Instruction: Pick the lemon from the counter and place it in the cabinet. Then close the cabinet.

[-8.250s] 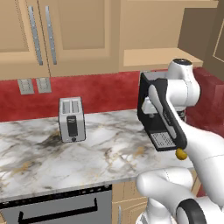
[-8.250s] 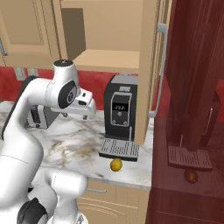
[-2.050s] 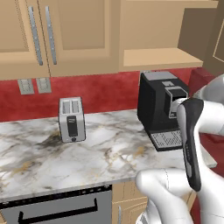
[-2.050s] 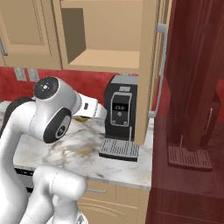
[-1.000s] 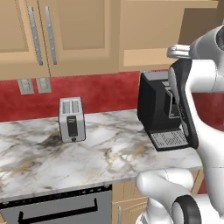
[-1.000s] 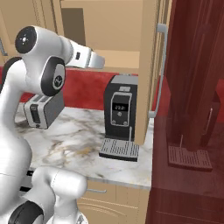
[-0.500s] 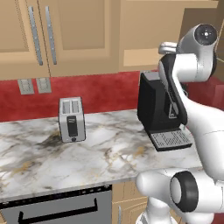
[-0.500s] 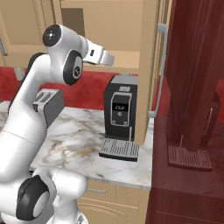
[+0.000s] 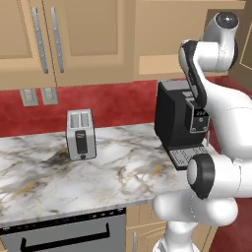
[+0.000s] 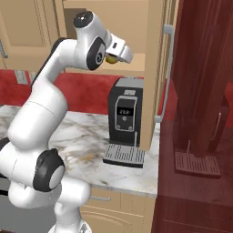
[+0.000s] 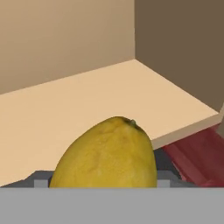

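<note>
1. You can read no brand or writing on anything here; the coffee machine (image 10: pixel 125 120) in mid frame of the right base view has a small display whose marks are too small to make out.
2. Your lemon (image 11: pixel 106 155) is dull yellow and dimpled, sitting bottom centre of the hand view with its nub pointing up and slightly right.
3. Your pincer (image 10: pixel 114 55) pinches the lemon at the cabinet (image 10: pixel 150 68) opening, above the bare shelf (image 11: pixel 83 98).
4. The counter (image 9: pixel 123 172) with the toaster (image 9: pixel 80 134) lies below.
</note>
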